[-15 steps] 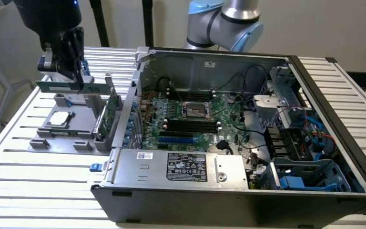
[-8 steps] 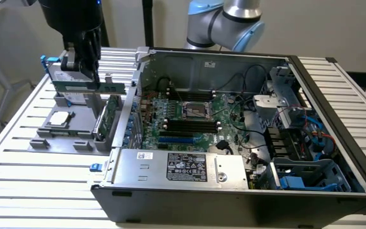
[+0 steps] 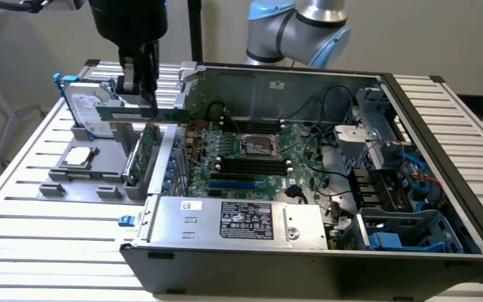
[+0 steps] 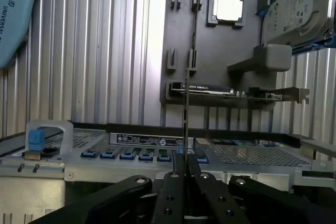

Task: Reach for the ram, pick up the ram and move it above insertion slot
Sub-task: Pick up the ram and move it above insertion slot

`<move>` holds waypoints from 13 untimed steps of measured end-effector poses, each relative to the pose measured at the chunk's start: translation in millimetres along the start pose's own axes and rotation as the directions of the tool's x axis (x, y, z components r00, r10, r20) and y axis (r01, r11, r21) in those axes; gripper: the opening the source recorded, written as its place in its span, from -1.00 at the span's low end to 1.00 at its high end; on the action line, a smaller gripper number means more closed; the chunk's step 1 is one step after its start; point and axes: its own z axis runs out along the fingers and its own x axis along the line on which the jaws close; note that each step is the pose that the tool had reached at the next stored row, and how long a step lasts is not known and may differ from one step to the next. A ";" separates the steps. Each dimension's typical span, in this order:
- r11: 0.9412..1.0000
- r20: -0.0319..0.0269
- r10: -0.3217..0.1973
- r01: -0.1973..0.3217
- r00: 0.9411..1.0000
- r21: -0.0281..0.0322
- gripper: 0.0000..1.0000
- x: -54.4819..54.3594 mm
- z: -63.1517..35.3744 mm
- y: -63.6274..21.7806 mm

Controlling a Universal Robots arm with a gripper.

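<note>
The ram (image 3: pixel 141 114) is a long narrow green stick, held level in the air over the grey holder (image 3: pixel 73 182) at the exterior view's left, just outside the open computer case (image 3: pixel 309 251). My gripper (image 3: pixel 143 100) comes down from above and is shut on its upper edge. In the wrist view the ram (image 4: pixel 185 108) appears edge-on as a thin line rising from between my fingertips (image 4: pixel 181 179). The motherboard's black slots (image 3: pixel 254 165) lie inside the case, to the exterior view's right of the ram and lower.
The grey holder (image 4: pixel 210 45) also carries a silver hard drive (image 3: pixel 90 107), a square processor (image 3: pixel 80 156) and a taller green expansion card (image 3: pixel 145 154). Inside the case lie a power supply box (image 3: pixel 241 220), cables and a drive cage (image 3: pixel 392 189). The case's metal wall (image 3: pixel 183 94) stands beside the ram.
</note>
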 end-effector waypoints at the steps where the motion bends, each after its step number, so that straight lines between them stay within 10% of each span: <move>1: 1.000 0.002 -0.001 0.001 1.000 0.000 -0.73 0.2 -0.3 -4.5; 13: 1.000 0.020 -0.014 0.014 1.000 0.001 -0.73 2.5 -3.2 -58.6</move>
